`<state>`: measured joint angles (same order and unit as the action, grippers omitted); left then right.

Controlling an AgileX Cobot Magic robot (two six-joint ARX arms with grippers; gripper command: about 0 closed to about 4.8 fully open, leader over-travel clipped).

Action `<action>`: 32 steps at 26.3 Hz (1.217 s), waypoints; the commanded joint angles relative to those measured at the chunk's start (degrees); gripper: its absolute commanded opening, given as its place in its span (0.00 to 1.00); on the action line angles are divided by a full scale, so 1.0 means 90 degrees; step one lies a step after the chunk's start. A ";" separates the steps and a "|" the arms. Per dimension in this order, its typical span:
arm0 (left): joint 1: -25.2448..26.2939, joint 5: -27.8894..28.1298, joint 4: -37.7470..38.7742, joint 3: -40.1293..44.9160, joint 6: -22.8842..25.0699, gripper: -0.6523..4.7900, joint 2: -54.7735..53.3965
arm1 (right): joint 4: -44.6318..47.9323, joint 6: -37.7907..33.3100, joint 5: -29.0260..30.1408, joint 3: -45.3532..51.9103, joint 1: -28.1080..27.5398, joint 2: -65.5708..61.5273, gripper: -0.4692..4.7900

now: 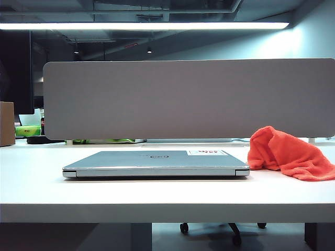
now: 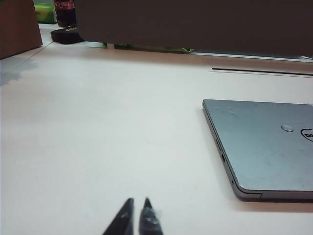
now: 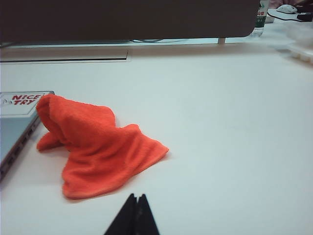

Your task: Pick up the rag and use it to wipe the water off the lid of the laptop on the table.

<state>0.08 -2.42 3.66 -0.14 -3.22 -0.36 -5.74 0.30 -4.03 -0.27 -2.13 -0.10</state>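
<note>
The closed silver-grey laptop [image 1: 157, 163] lies flat in the middle of the white table [image 1: 157, 201]. Its lid [image 1: 131, 157] carries a dark oval logo and a white sticker with red marks [image 3: 22, 100]. A water drop [image 2: 287, 128] and faint wet marks sit on the lid near the logo. The orange-red rag [image 1: 285, 151] lies crumpled right of the laptop, touching its corner [image 3: 93, 142]. My left gripper [image 2: 138, 201] hangs shut and empty over bare table, left of the laptop. My right gripper [image 3: 137, 197] is shut and empty, just short of the rag's near edge. Neither gripper shows in the exterior view.
A wide grey divider panel [image 1: 188, 99] stands along the table's back. A brown box [image 1: 6, 123] sits at the far left, with a cola bottle [image 2: 63, 7] and a black object [image 2: 68, 34] behind it. A water bottle [image 3: 260, 19] stands at the far right back.
</note>
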 commanded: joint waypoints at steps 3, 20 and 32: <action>-0.0010 -0.0019 -0.0083 -0.0034 0.0019 0.16 -0.0002 | 0.0075 0.0401 -0.0032 0.0022 0.0002 0.0010 0.09; -0.0012 -0.0748 -0.0129 -0.1632 -0.0022 0.16 -0.0015 | 0.0287 -0.2671 0.0636 -0.1758 0.0005 -0.0049 0.08; -0.0019 -0.4029 0.0726 -0.2781 -0.0187 0.16 -0.2497 | -0.4532 0.0041 0.1610 -0.6387 0.0010 -0.3886 0.39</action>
<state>-0.01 -36.93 10.96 -24.84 -4.75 -21.56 -44.64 -0.51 10.35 -55.96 -2.13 -30.44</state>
